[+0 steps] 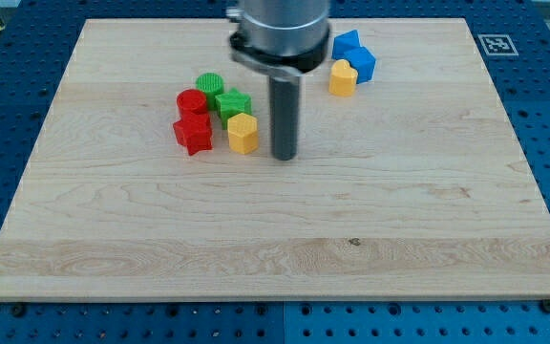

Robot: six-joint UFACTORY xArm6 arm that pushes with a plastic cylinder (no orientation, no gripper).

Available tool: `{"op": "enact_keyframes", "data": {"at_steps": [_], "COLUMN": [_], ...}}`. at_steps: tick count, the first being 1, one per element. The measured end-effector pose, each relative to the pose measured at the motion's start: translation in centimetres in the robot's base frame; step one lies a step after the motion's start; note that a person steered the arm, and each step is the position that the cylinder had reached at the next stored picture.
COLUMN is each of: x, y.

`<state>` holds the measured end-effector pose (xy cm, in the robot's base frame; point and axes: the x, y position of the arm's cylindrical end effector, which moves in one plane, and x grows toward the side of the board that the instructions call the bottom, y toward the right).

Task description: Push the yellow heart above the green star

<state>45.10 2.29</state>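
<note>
The yellow heart [342, 77] lies near the view's top, right of centre, touching the blue blocks. The green star [231, 102] sits in a cluster left of centre. My tip [284, 156] stands on the board just right of the yellow hexagon [243, 133], below and to the left of the yellow heart, and to the right of the green star. The tip touches no block that I can see.
A green cylinder [209, 84], a red cylinder [192, 101] and a red star [193, 133] crowd around the green star. Two blue blocks [355, 55] sit at the yellow heart's upper right. The wooden board [275, 248] lies on a blue pegboard table.
</note>
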Motion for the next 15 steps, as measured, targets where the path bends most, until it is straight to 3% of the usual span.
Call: {"op": "enact_keyframes", "data": {"at_steps": [2, 4, 7, 10, 13, 15], "x": [-4.1, -9.7, -9.6, -17.9, -14.4, -11.5], "y": [6.0, 6.4, 12.6, 14.5, 6.1, 5.1]}}
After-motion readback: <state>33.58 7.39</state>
